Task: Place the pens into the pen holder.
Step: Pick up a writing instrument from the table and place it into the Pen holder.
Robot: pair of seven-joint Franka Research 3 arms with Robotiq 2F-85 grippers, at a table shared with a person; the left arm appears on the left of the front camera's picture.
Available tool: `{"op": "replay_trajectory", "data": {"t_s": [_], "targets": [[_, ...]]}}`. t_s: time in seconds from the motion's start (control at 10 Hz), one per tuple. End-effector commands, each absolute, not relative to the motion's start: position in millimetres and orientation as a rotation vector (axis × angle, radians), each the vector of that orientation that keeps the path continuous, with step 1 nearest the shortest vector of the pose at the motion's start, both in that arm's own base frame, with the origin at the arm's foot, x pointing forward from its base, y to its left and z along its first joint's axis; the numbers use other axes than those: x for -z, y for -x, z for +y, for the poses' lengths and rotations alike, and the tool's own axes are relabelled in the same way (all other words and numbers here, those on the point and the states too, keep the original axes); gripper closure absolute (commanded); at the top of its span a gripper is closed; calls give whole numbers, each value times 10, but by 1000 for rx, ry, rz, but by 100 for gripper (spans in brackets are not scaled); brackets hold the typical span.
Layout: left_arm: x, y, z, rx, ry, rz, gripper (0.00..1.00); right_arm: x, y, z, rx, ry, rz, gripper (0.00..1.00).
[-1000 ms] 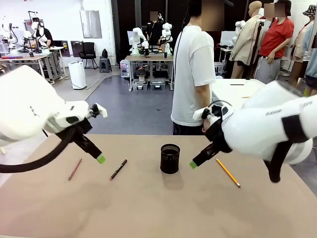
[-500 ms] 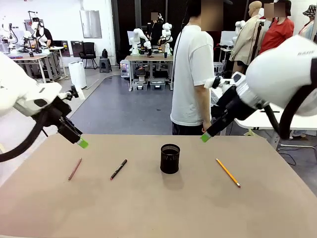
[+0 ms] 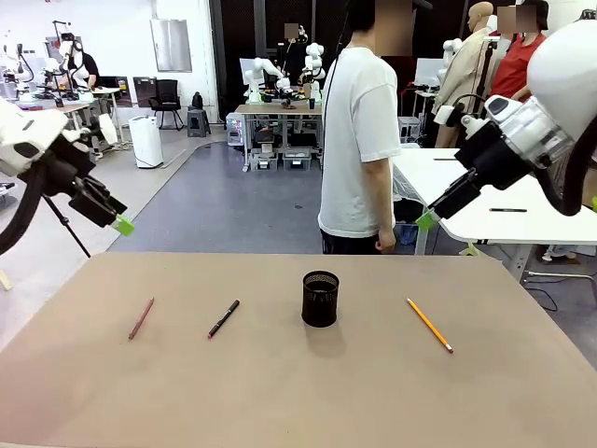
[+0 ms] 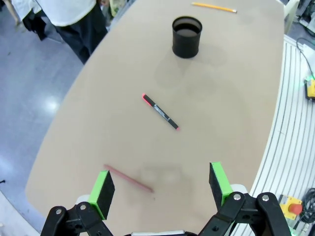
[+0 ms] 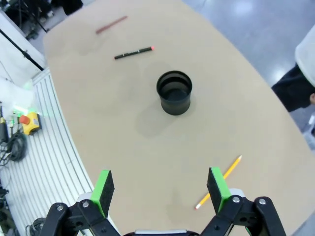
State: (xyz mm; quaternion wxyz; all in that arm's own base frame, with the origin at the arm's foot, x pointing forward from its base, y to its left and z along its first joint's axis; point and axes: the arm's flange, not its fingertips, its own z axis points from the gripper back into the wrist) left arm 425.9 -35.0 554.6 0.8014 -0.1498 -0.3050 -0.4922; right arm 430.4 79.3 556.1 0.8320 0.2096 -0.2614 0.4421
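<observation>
Three pens lie flat on the tan table (image 3: 280, 401), all outside the pen holder (image 3: 320, 299). In the front view they sit in one band across the middle of the tabletop. At lower left is the reddish-brown pencil (image 3: 142, 318), slightly tilted and well apart from the holder. Between it and the holder lies the black pen (image 3: 224, 318) with a red end, touching neither. The pen holder stands upright at frame centre, rim up; from the right wrist view its inside looks dark and bare. To its right the yellow pencil (image 3: 429, 325) slants toward the lower right, apart from the holder.

Farther back, the left gripper (image 3: 119, 224) hangs at the left edge of the frame, clear of the table. Its wrist view shows the green pads spread wide with nothing between them. The right gripper (image 3: 426, 220) hangs at upper right, also clear of the table, with pads equally wide and nothing held.

Beyond the far edge a person (image 3: 359, 140) in a white shirt stands at centre, one hand (image 3: 383, 245) hanging by the side
</observation>
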Motion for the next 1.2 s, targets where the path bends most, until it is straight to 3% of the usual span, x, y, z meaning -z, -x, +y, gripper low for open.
{"op": "replay_trajectory", "data": {"t_s": [0.0,0.5,1.1], "targets": [[-5599,-4377,-231,1054,362,-697,0,-5533,-4384,679,-1001,-495,-603,0],[-5862,-4518,-44,1040,346,-669,0,-5763,-4378,413,-959,-514,-670,0],[-5933,-4388,233,983,322,-637,0,-5882,-4422,177,-935,-491,-641,0]]}}
